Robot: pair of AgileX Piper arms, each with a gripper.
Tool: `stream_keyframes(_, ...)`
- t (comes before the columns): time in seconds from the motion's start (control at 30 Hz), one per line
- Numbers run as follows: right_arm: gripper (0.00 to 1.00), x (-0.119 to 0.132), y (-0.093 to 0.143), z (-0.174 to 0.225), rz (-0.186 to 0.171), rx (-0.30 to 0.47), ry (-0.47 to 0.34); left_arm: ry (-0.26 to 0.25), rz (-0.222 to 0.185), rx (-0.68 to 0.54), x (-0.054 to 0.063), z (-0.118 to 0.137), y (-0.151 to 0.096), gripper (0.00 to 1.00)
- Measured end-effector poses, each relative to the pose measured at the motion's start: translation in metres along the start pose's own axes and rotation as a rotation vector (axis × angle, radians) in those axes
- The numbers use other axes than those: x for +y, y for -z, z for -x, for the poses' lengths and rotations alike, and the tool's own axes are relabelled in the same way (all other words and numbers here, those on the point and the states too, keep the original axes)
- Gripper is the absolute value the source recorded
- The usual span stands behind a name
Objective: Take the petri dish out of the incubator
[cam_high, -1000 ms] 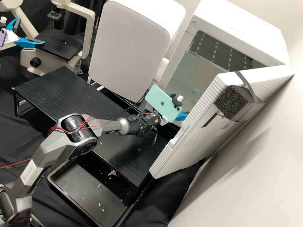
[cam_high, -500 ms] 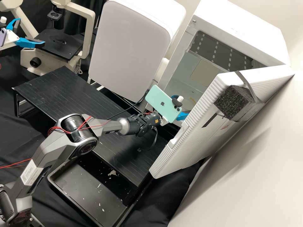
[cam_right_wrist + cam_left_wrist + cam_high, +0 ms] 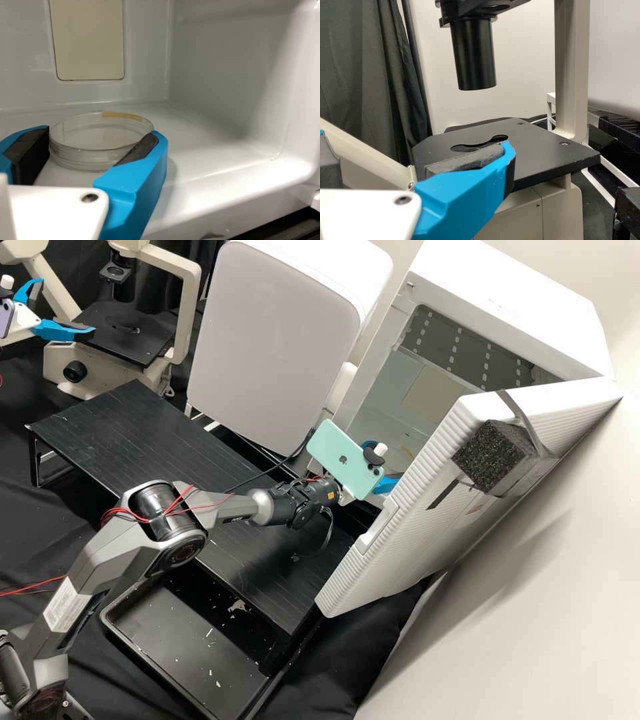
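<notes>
Fingers of the right gripper (image 3: 385, 485) were clamped on the petri dish (image 3: 87, 156), one to each side, inside the incubator. Left gripper (image 3: 67, 307) had its fingers wide apart, nothing between them, beside the microscope stage.

Largest first: white incubator (image 3: 513, 313), its ribbed door (image 3: 413, 520) swung open. Next to it stood a white unit (image 3: 273, 340) with a greyish front. Black slatted stand (image 3: 133, 433) ran below that, under the right arm. Pale microscope (image 3: 187, 307) was past the stand's far end, dark stage (image 3: 127, 340) level. Black tray (image 3: 187, 633) sat by the stand (white flecks all over it, messy). Dark foam block (image 3: 490, 453) was strapped to the door's outer face. Mint phone (image 3: 343, 460) was mounted at the right gripper. Smallest, the dish: clear, upright, yellowish strip (image 3: 122, 116) at its rim, level, on or just over the incubator floor (image 3: 210, 155), couldn't tell which.
</notes>
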Motion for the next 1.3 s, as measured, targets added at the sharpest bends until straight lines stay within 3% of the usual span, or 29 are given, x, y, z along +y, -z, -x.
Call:
stream_keyframes(0.53, 0.0, 0.001, 0.008, 0.018, -0.014, 0.037, 0.004, 0.0, 0.0, 0.0, 0.0, 0.0, 0.0, 1.0)
stream_keyframes(0.77, 0.0, 0.004, 0.014, 0.035, -0.02, 0.093, -0.022, 0.0, 0.0, 0.0, 0.0, 0.0, 0.0, 1.0)
stream_keyframes(1.3, 0.0, 0.009, 0.011, 0.07, -0.011, 0.108, -0.054, 0.0, 0.0, 0.0, 0.0, 0.0, 0.0, 1.0)
